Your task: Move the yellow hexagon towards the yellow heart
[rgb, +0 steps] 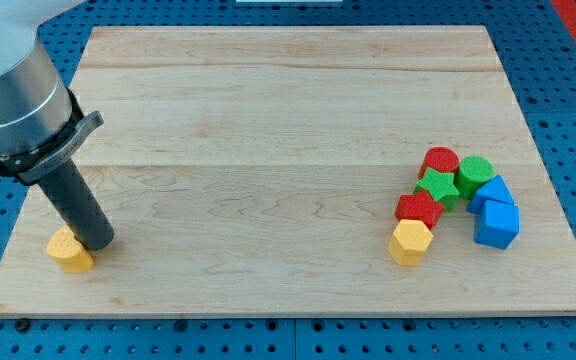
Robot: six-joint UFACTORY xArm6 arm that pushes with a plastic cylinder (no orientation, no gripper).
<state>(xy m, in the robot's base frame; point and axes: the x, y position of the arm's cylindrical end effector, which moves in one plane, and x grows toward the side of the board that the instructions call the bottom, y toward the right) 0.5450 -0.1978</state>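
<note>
Yellow hexagon (pixel 410 241) is seen low on the view's right side of the wooden tabletop (pixel 268 120), at about four o'clock from the board's centre. It touches a red block (pixel 418 208) lying at its one o'clock, whose shape cannot be made out for certain. Above that, a green star (pixel 436 184) is pressed between a red cylinder (pixel 439 161) at its twelve o'clock and a green cylinder (pixel 475 170) at its two o'clock. Two blue blocks are set at the cluster's three o'clock edge: one blue block (pixel 491 192) above, the other blue block (pixel 497 224) just below and touching it.

Far across the tabletop, near the eight o'clock corner, the yellow heart (pixel 70 250) is found, well apart from the hexagon. The end effector is a plain dark rod with no jaws to open or close, and nothing is gripped by it; my tip (pixel 98 243) is placed at the heart's two o'clock side, touching or very nearly touching it.
</note>
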